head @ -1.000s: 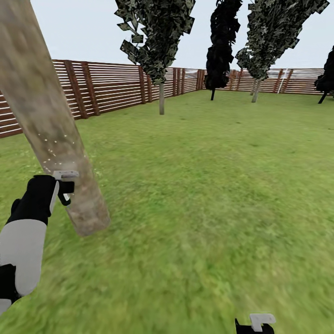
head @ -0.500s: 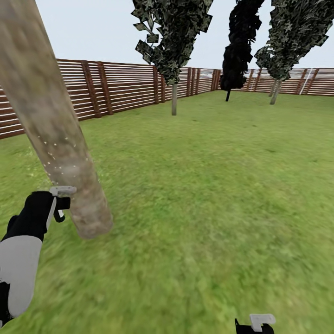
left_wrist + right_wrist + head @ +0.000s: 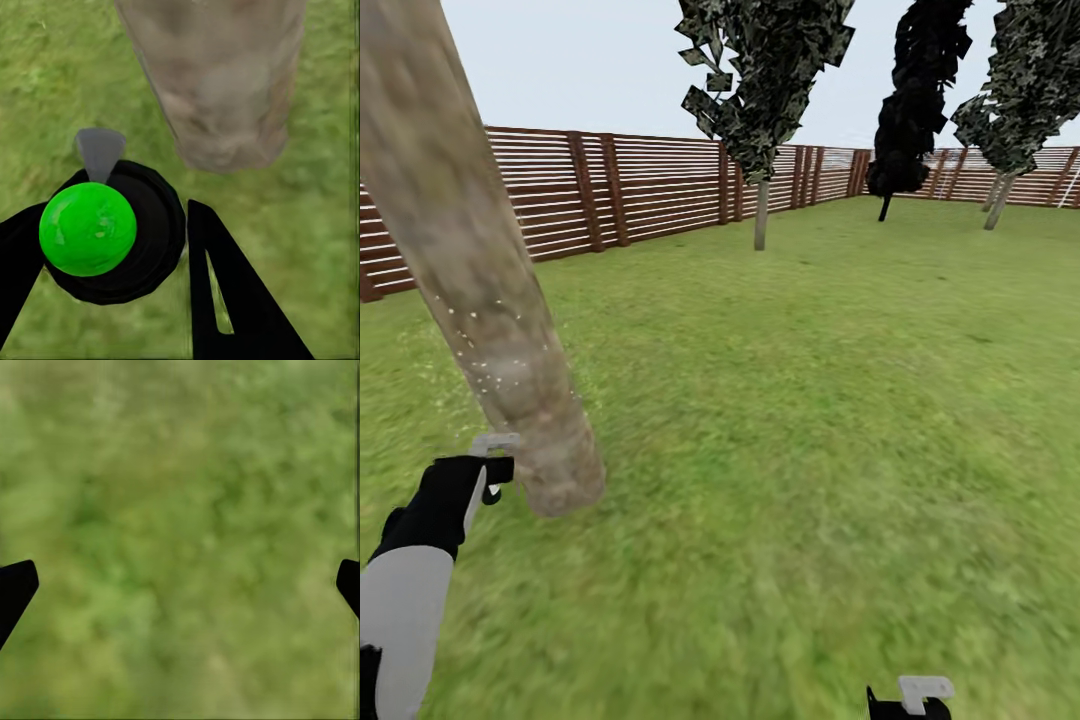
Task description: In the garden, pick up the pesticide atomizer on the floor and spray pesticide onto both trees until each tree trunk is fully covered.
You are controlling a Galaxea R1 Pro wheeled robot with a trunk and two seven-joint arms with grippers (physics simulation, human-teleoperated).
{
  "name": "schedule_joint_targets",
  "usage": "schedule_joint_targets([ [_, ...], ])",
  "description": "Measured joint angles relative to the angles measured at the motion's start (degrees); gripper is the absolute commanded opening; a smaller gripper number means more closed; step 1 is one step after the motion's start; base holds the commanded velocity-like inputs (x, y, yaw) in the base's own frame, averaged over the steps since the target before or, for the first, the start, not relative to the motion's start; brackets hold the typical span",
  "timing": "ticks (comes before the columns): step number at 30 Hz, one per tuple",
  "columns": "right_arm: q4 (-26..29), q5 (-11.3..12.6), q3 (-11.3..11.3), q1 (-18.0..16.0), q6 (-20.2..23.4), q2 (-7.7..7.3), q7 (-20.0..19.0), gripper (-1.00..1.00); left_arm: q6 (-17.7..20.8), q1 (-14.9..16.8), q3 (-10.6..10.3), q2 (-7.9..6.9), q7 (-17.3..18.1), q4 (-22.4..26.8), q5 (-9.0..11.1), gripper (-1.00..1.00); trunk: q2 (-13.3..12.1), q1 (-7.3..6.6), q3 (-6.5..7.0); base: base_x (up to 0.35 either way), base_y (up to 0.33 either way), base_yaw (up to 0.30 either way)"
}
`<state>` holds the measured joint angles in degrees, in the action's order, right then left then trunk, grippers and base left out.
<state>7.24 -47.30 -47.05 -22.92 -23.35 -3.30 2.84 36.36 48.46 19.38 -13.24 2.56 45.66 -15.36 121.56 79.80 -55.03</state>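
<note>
Left gripper [image 3: 142,247] is clamped on the one atomizer [image 3: 105,229]: two black fingers [image 3: 232,300] flank its round dark body with the bright green cap, grey nozzle pointing at the trunk base. In the head view the left gripper [image 3: 485,478] sits low at left, just beside the trunk [image 3: 480,290], with its own pale bracket close to the bark; touching or not, can't tell. One thick mottled trunk is in view, leaning across the left side of the head view, its foot on the grass [image 3: 810,450]. Whitish pesticide specks [image 3: 485,345], many, dot the lower bark above the gripper. In the left wrist view the trunk [image 3: 217,82] stands just past the nozzle, grass all round.

Right gripper [image 3: 180,585] is spread wide, holding nothing: two black fingertips [image 3: 15,585] at opposite edges of the right wrist view with blurry grass between. In the head view the right gripper [image 3: 910,700] peeks in at the bottom edge, well apart from the trunk.

Farther out: three thin-trunked trees, one nearer [image 3: 760,90], one dark [image 3: 920,100], one at right [image 3: 1025,80]. One brown slat fence [image 3: 640,190] runs along the lawn's far side. Pale sky above.
</note>
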Motion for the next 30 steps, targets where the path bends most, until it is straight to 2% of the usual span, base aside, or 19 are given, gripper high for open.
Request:
schedule_joint_targets([
  [1,0.0,0.0,0.0,0.0,0.0,-0.02,0.0,1.0,-2.5,-0.2,0.0,0.38,-0.1,-3.1,0.1,-1.0,0.0,0.0,0.0,0.235,-0.203,0.003],
  [3,0.0,0.0,0.0,0.0,0.0,-0.02,0.0,1.0,-4.1,-1.0,0.0,0.54,-0.1,-7.0,-0.2,-1.0,0.0,0.0,-0.01,0.251,-0.189,0.001],
  [4,0.0,0.0,0.0,0.0,0.0,-0.02,0.0,1.0,-4.8,-1.8,0.1,0.48,-0.2,-7.3,-0.3,-1.0,0.0,0.0,0.0,0.274,-0.166,0.0],
  [6,0.0,0.0,0.0,0.0,0.0,-0.02,0.0,1.0,-5.6,-2.4,0.5,0.27,-0.2,-7.6,-0.3,-1.0,0.0,-0.01,0.0,0.283,-0.145,0.031],
  [8,0.0,0.0,0.0,0.0,0.0,-0.02,0.0,1.0,-6.0,-3.1,2.9,0.34,-0.2,-7.7,-0.3,-1.0,0.0,-0.01,0.0,0.288,-0.136,0.225],
  [9,0.0,0.0,0.0,0.0,0.0,-0.02,0.0,1.0,-6.1,-3.3,3.2,0.39,-0.2,-7.7,-0.2,-1.0,0.0,-0.01,0.0,0.275,-0.158,0.265],
  [15,0.0,0.0,0.0,0.0,0.0,-0.02,0.0,1.0,-6.1,-3.4,3.3,2.01,-0.2,-6.9,0.2,-1.0,0.0,0.01,0.0,0.14,-0.235,0.274],
  [18,0.0,0.0,0.0,0.0,0.0,-0.02,0.0,1.0,-6.2,-3.4,3.1,3.89,-0.2,-6.8,0.2,-1.0,0.0,0.02,0.0,0.006,-0.274,0.062],
  [23,0.0,0.0,0.0,0.0,0.0,-0.02,0.0,1.0,-6.2,-3.4,3.4,3.98,-0.2,-6.8,-0.1,-1.0,0.0,0.02,0.0,0.023,-0.276,0.001],
  [30,0.0,0.0,0.0,0.0,0.0,-0.02,0.0,1.0,-6.2,-3.4,3.3,3.92,-0.2,-6.8,-0.2,-1.0,0.0,0.0,0.0,0.201,-0.236,0.0],
])
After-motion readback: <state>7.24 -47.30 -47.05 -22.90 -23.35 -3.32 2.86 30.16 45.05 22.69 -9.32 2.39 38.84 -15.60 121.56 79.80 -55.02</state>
